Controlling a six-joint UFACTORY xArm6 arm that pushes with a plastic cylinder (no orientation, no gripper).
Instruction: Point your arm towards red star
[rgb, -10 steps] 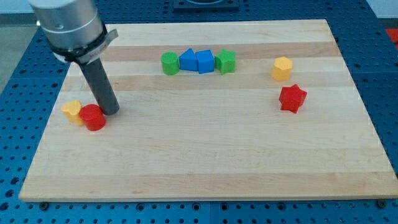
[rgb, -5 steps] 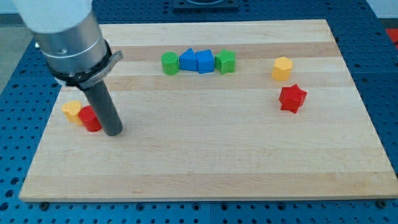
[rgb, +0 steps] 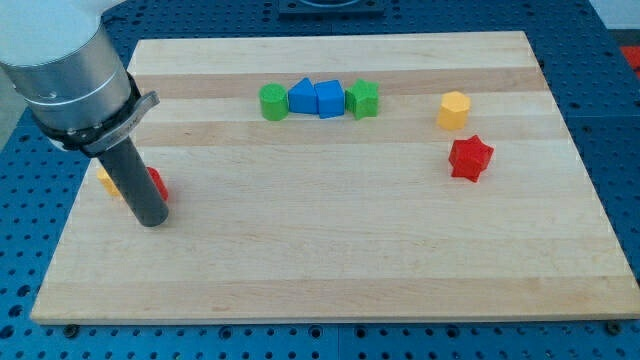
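Note:
The red star (rgb: 470, 158) lies at the view's right, just below a yellow block (rgb: 453, 109). My tip (rgb: 151, 220) rests on the board at the view's left, far from the star. The dark rod covers most of a red block (rgb: 157, 185) and a yellow block (rgb: 103, 178) right behind it.
A row of blocks sits near the view's top centre: green (rgb: 272, 101), blue (rgb: 302, 97), blue (rgb: 328, 98), green (rgb: 363, 98). The wooden board (rgb: 330, 250) is edged by a blue perforated table.
My tip has moved toward the view's bottom and then left, passing in front of the red and yellow blocks at the left, which are now mostly hidden. The red star has not moved.

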